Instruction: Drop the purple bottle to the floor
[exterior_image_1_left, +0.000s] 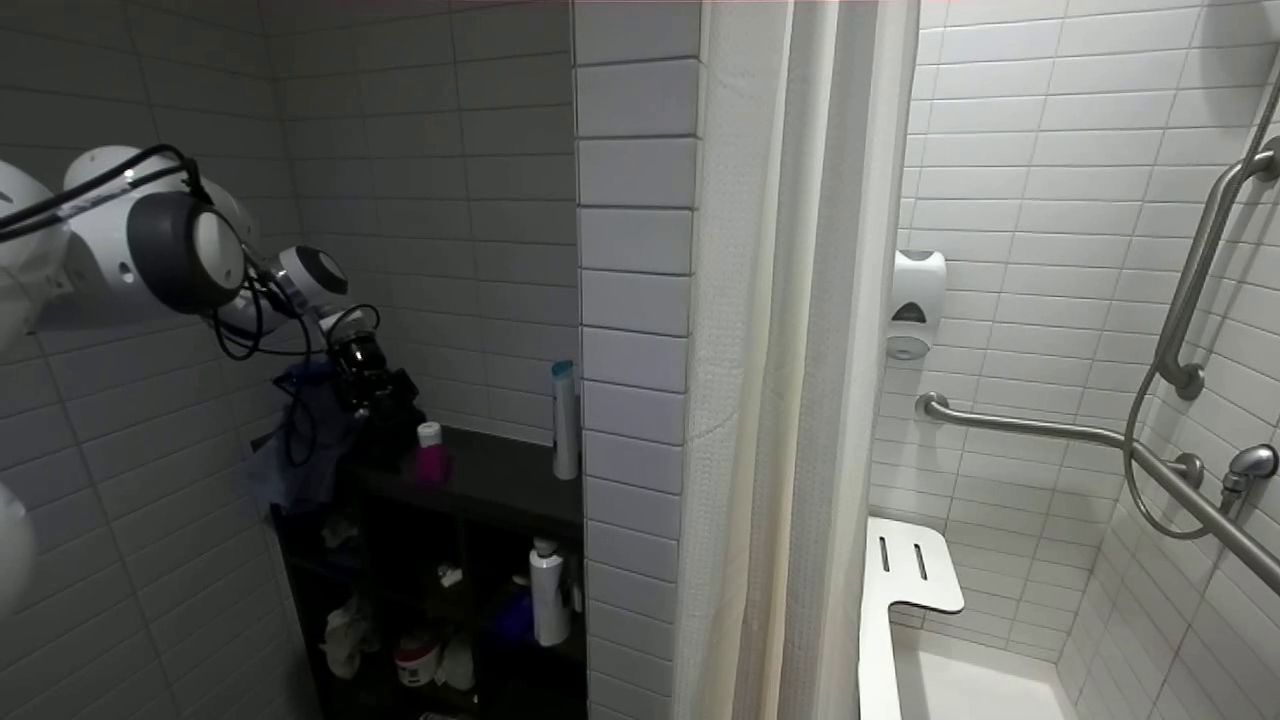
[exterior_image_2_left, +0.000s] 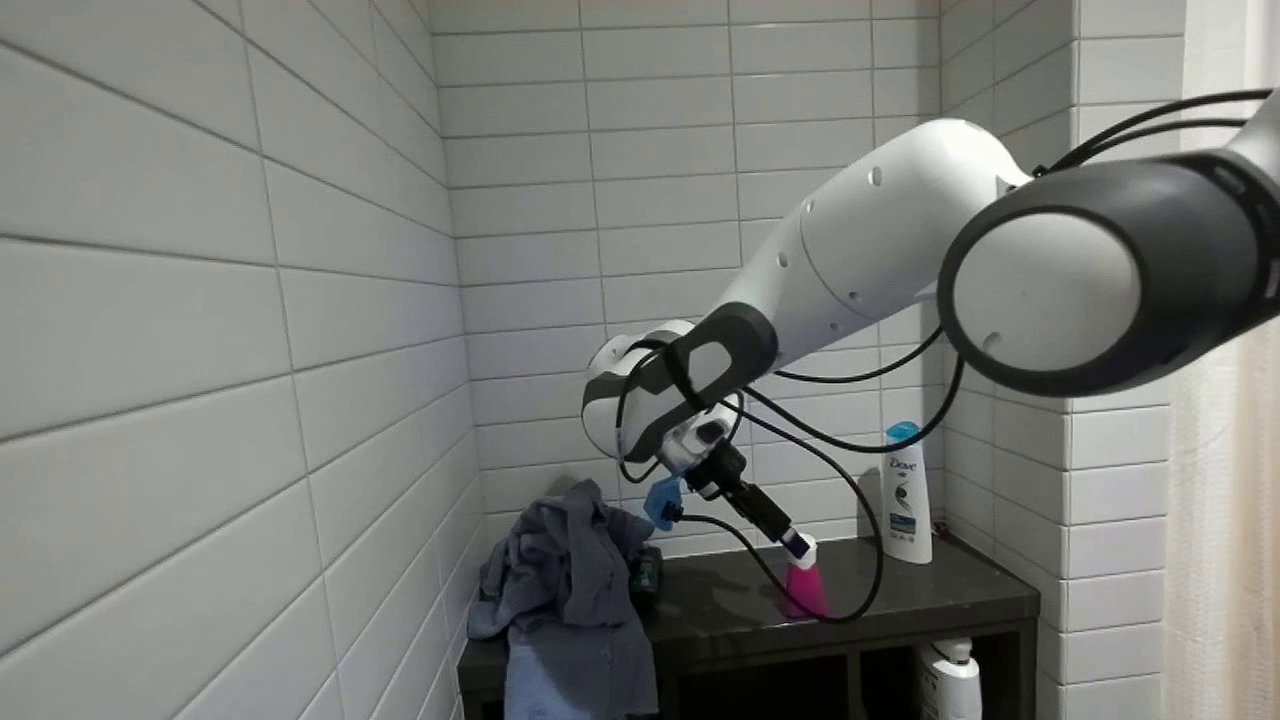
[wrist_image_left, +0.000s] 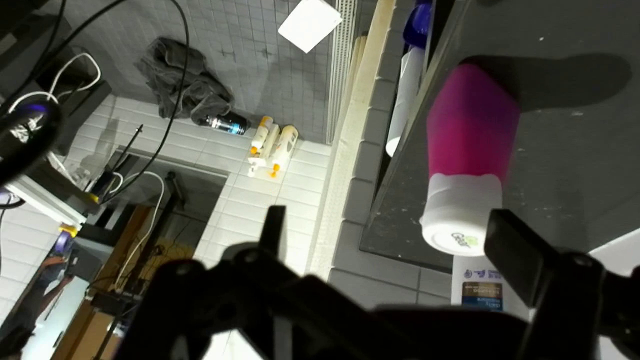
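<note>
1. Purple-pink with a white cap (wrist_image_left: 462, 215), the bottle (wrist_image_left: 470, 130) stands upright on the dark shelf (exterior_image_2_left: 715, 590), near its front edge.

2. The jaws of the gripper (wrist_image_left: 387, 220) are spread and pinch nothing. The cap shows just beside one finger (wrist_image_left: 520, 255); whether they touch, I cannot tell.

3. The body looks matte and thick-skinned, perhaps silicone, so it should give under a squeeze rather than crack. It ought to grip well when dry; wet, it could slide.

4. It is probably light. How full it is cannot be seen, and liquid inside would make it heavier and let it slosh.

5. The cap is likely the stiffest part, but smooth and rounded, so a hold there alone may slip. The better place seems to be just below it, across the upper body, with moderate pressure.

6. Little about it seems fragile: a fall to the floor (wrist_image_left: 295, 95) should do no harm, unless the cap pops off. It probably needs carrying past the front edge first; the shampoo (exterior_image_2_left: 907, 505) stands apart from it.
</note>
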